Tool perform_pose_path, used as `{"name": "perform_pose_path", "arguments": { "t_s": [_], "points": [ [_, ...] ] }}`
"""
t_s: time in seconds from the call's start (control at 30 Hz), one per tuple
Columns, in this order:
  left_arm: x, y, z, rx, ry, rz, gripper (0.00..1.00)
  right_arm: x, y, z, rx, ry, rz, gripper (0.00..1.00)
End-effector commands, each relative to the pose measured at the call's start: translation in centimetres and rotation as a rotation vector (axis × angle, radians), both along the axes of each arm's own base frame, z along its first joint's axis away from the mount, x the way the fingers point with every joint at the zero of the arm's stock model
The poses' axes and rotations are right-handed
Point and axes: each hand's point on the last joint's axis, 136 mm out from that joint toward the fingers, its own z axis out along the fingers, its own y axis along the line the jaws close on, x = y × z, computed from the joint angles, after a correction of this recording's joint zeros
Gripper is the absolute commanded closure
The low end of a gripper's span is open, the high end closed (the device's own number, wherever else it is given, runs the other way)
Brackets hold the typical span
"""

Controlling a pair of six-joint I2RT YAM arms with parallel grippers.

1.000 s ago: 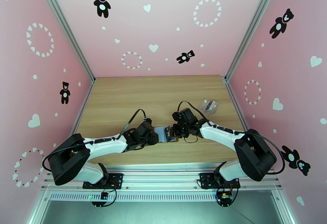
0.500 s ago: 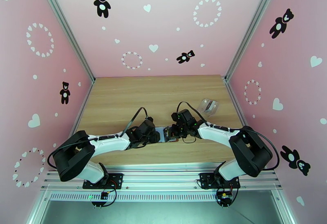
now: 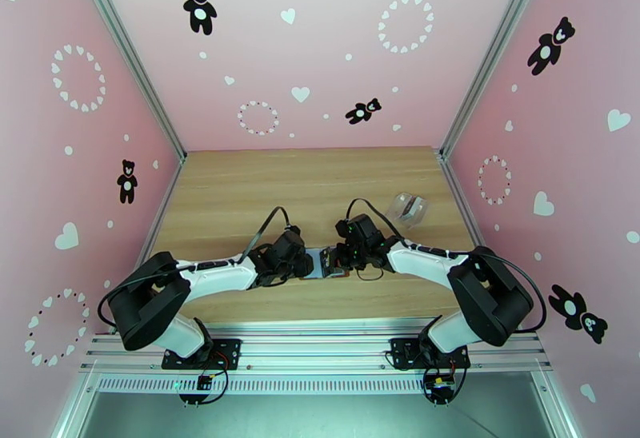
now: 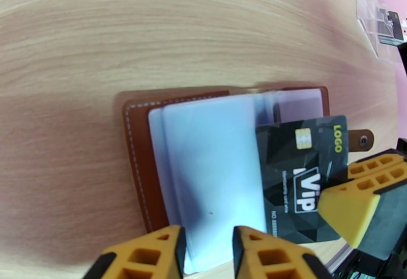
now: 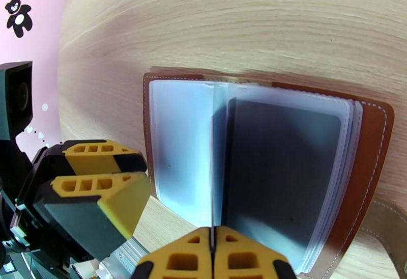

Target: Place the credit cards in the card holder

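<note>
Right jaws pressed together, apparently pinching credit card | left jaws slightly spread at card holder, card rightward

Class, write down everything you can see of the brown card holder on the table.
The card holder is brown, leather-look, with pale edge stitching and a snap tab. It lies open and flat on the wooden table, its cloudy plastic sleeves fanned. A black card sits at one sleeve. The shut right tool pinches the black card.
</note>
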Motion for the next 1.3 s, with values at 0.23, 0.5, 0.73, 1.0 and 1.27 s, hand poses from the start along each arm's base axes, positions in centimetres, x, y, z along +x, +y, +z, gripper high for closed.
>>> {"name": "perform_pose_path", "arguments": {
  "t_s": [0.23, 0.5, 0.73, 1.0, 1.27],
  "points": [
    [-0.1, 0.6, -2.1, 0.046, 0.057, 0.025, 0.74, 0.0, 0.3, -1.1, -0.004, 0.020, -0.004, 1.00],
    [-0.5, 1.6, -2.9, 0.081, 0.069, 0.042, 0.74, 0.2, 0.3, -1.1, -0.007, 0.015, -0.011, 1.00],
    [-0.9, 2.5, -2.7, 0.115, 0.069, 0.035, 0.73, 0.2, 0.2, -1.6, -0.019, 0.022, -0.013, 1.00],
    [-0.7, 2.8, -1.2, 0.147, 0.043, 0.018, 0.73, 0.2, 0.0, -2.4, -0.036, 0.029, -0.016, 1.00],
    [-0.3, 2.2, -0.9, 0.152, 0.042, 0.001, 0.78, 0.2, 0.0, -2.7, -0.039, 0.034, -0.015, 1.00]
  ]
}}
